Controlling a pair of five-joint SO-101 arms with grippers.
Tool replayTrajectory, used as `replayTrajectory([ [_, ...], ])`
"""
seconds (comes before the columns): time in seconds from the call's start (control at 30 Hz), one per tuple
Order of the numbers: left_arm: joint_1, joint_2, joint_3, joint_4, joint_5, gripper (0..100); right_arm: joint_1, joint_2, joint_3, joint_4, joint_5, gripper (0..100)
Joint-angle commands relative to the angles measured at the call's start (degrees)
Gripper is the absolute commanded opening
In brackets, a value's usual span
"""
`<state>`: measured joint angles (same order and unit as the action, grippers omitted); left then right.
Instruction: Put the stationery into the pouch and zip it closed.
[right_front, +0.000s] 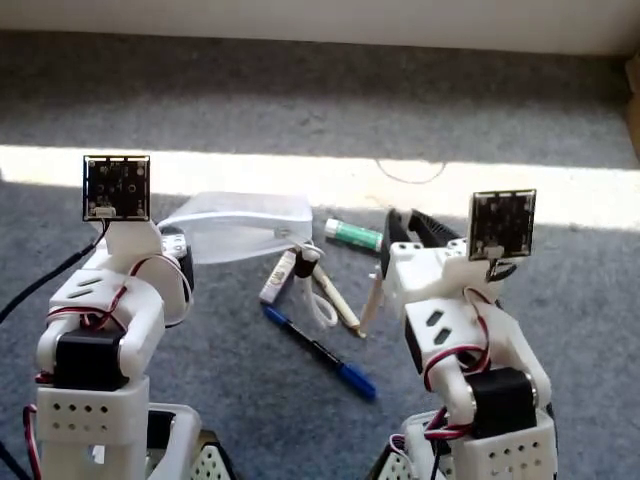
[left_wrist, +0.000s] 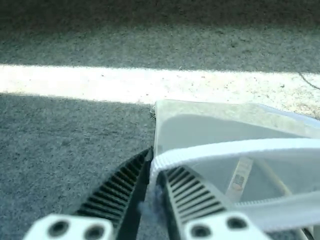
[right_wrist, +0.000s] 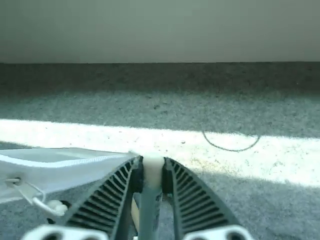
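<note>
Pinching the pouch (right_front: 240, 225) rim in my left tool (left_wrist: 152, 162), I judge its mouth lies left of my right tool (right_wrist: 152, 162), clamped on a pale stick (right_front: 372, 300) running near to far.

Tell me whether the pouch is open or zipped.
Open: the pouch's two white zipper bands stand apart, mouth gaping, with the left gripper shut on the upper band's end.
</note>
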<state>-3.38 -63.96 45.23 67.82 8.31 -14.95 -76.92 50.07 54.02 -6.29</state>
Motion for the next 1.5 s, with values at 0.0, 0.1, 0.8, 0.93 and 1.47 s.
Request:
replayTrajectory([
  [0.0, -0.66, -0.13, 0.13, -0.79, 0.62, 1, -3.12, -4.44, -0.84, -1.45, -0.09, 0.5],
  [0.1, -0.66, -0.13, 0.13, -0.79, 0.62, 1, -5.05, -7.08, -1.1, -1.45, -0.09, 0.5],
  [0.8, -0.66, -0.13, 0.13, -0.88, 0.62, 1, -25.71, -10.42, -3.12, -1.45, 1.58, 0.5],
  [0.93, -0.66, -0.13, 0.13, -0.88, 0.62, 1, -30.64, -10.42, -5.67, -1.45, 1.67, 0.5],
  [1.47, -0.66, 0.04, 0.13, -0.88, 0.62, 1, -36.18, -10.07, -6.73, -16.48, 7.47, 0.5],
])
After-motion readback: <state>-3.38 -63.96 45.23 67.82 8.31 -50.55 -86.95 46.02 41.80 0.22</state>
